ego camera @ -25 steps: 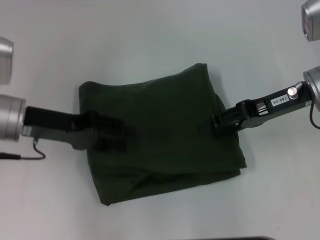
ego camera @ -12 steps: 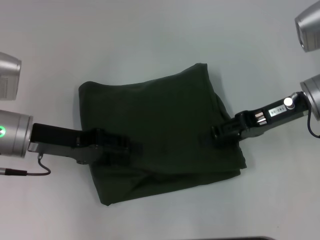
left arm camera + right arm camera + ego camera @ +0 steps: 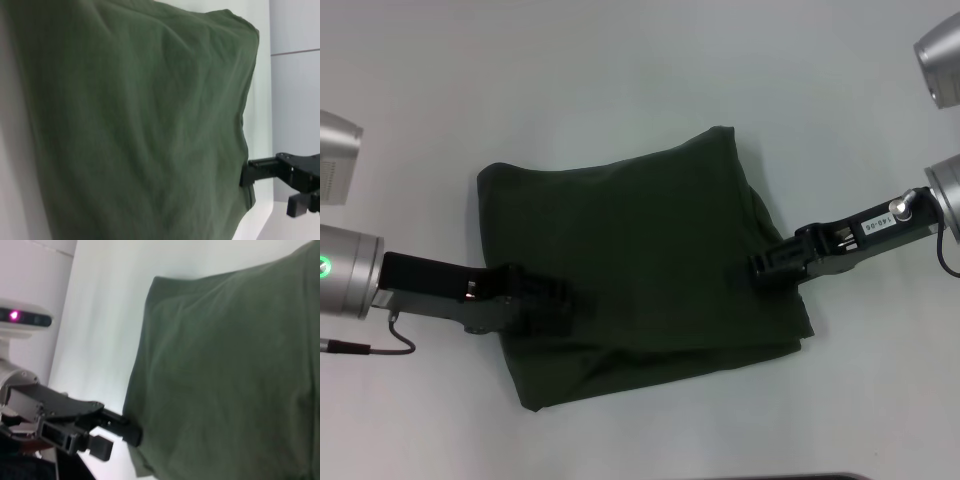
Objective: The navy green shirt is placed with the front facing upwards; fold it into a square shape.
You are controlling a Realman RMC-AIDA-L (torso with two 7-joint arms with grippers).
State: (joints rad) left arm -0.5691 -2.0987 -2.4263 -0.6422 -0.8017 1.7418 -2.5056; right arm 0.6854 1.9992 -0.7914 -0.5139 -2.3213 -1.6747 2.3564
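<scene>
On the surface, centre: the navy green shirt (image 3: pixel 640 265) lies folded into a thick, roughly four-sided pad, plain dark cloth uppermost, no lettering or collar showing.
Shirt edges: the far corner rises to a slight peak; stacked layers show along the near edge and at the side toward the right arm.
Shirt in wrist views: it fills most of the left wrist view (image 3: pixel 135 120) and the right wrist view (image 3: pixel 225 375), gently creased.
Left hand (image 3: pixel 545 300): low at the shirt's left edge, dark fingers lying over the cloth; they are partly open.
Right hand (image 3: pixel 765 265): at the shirt's right edge, tip touching the cloth; its fingers are open.
Surface (image 3: pixel 620 70): pale, plain, carrying the shirt alone between the two arms.
</scene>
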